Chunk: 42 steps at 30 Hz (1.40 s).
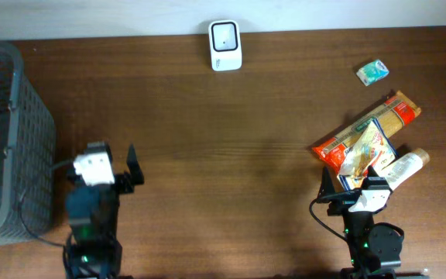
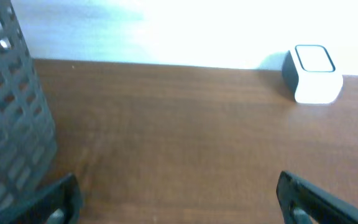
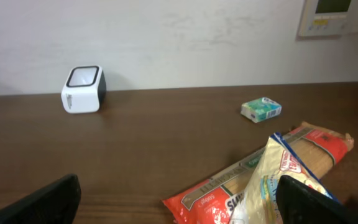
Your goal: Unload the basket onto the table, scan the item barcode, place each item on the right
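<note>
Hanging wide open and empty, right gripper (image 1: 352,180) sits just in front of the item pile: pasta packet (image 1: 370,130), long axis slanting away to the far right, snack bag (image 1: 365,149) lying on it. Right arm is nearer. Left gripper (image 1: 111,155) is also wide open, empty, well apart. Scanner (image 1: 224,45) stands at the far table (image 1: 231,155) edge, pale wall (image 3: 166,37) behind, basket (image 1: 6,139) at left.

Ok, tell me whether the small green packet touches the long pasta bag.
Apart. The overhead view shows bare table between the small green packet and the long pasta bag.
</note>
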Each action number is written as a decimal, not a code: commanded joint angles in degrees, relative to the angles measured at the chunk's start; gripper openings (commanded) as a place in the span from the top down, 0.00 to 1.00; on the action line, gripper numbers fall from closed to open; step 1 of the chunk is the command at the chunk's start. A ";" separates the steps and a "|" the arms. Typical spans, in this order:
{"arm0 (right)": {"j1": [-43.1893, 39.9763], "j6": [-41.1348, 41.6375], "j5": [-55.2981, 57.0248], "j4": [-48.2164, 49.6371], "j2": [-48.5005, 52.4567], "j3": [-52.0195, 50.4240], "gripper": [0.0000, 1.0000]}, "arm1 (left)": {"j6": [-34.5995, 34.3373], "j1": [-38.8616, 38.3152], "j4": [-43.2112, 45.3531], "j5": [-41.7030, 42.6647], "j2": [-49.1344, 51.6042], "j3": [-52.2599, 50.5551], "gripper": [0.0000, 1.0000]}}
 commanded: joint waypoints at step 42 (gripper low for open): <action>-0.37 0.13 0.09 -0.37 -0.42 -0.33 0.01 | 11.02 -1.84 -12.07 1.66 -40.87 -18.03 0.01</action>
